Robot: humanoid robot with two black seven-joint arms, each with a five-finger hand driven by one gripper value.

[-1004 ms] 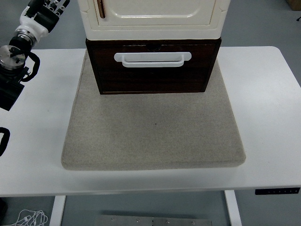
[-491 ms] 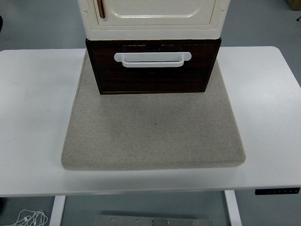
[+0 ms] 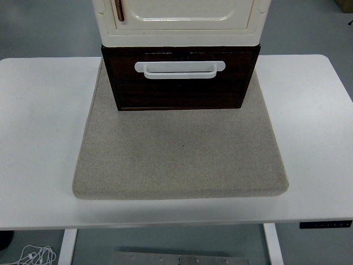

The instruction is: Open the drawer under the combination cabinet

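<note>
Under the cream cabinet (image 3: pixel 179 22), the dark drawer (image 3: pixel 179 88) sits closed; no hand shows.

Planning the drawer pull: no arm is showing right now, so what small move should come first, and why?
Probably bring one hand in toward the white handle on the dark drawer: the drawer looks shut and neither hand is in view.

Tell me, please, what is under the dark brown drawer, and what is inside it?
The drawer stands on a beige mat, which lies on the white table. The cream cabinet sits on top of it. The drawer is closed, so its inside cannot be seen.
</note>
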